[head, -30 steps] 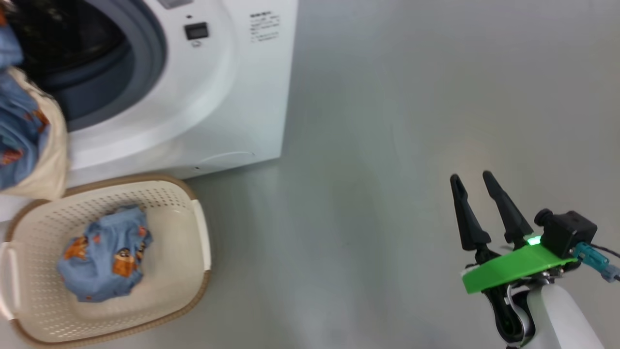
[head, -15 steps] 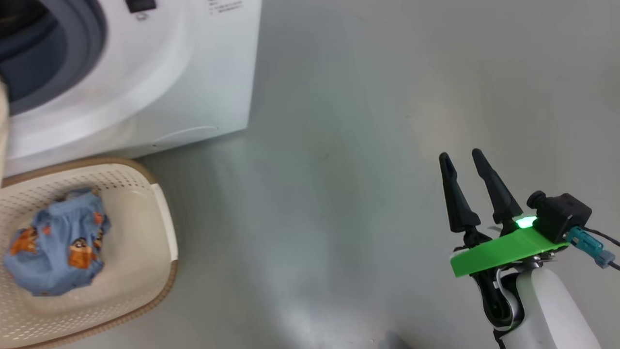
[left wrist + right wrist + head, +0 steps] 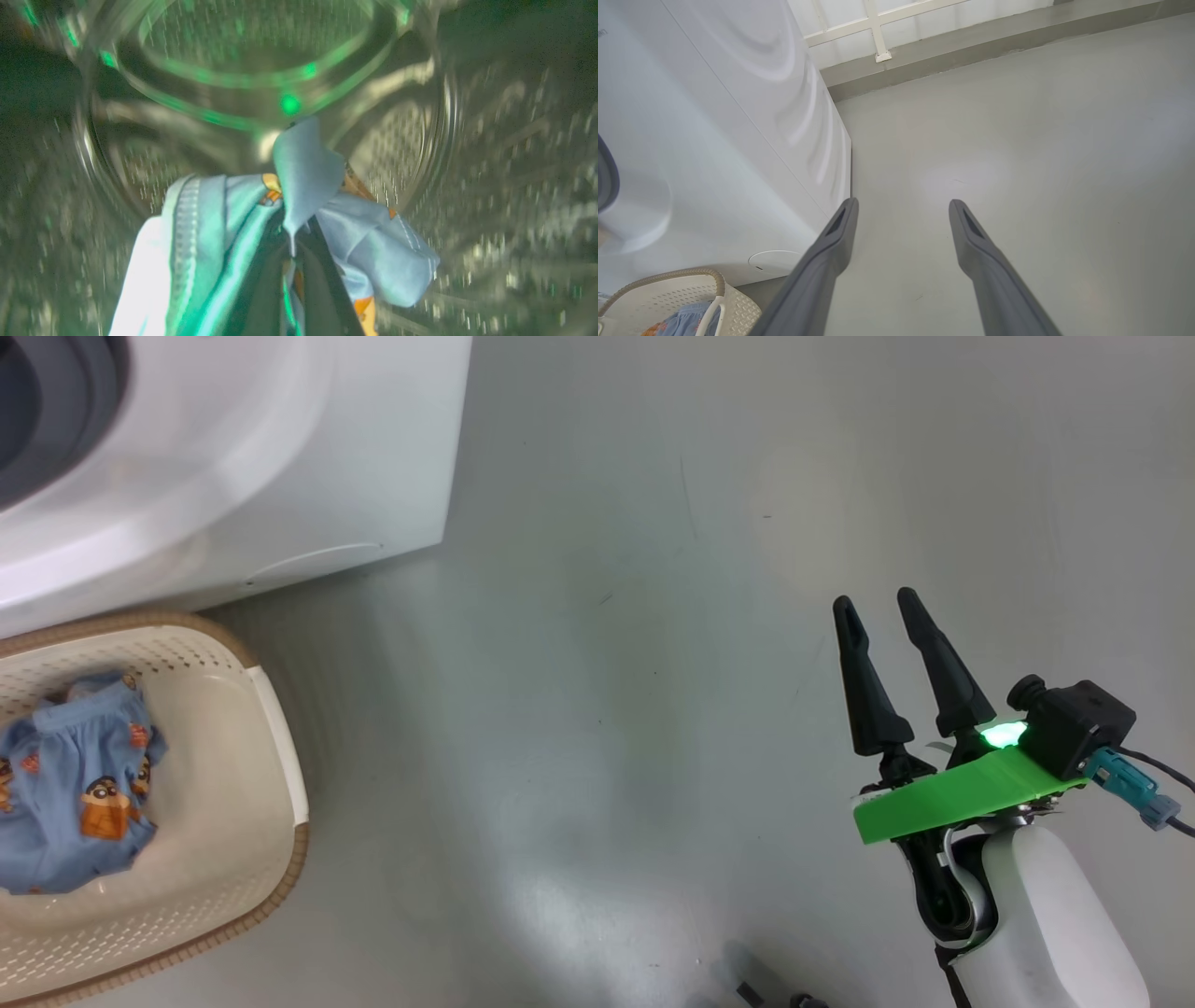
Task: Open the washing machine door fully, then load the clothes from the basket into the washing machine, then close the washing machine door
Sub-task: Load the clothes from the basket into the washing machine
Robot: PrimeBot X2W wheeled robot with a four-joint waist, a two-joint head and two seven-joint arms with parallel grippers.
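The white washing machine fills the head view's top left, its grey gasket cut off at the corner. The washing machine door is out of view. In front stands the cream basket with one light-blue printed garment inside. My left gripper is inside the perforated steel drum, shut on another light-blue garment that drapes over its fingers. My right gripper hangs open and empty over the floor, far right of the basket. Its wrist view shows the gripper, the machine's side and the basket.
Bare grey floor stretches between the machine and my right arm. In the right wrist view a raised grey kerb with a white frame above it runs behind the machine.
The head camera has swung right, so machine and basket slid toward the left edge. The held garment at the door opening has left that view. My right gripper stays open.
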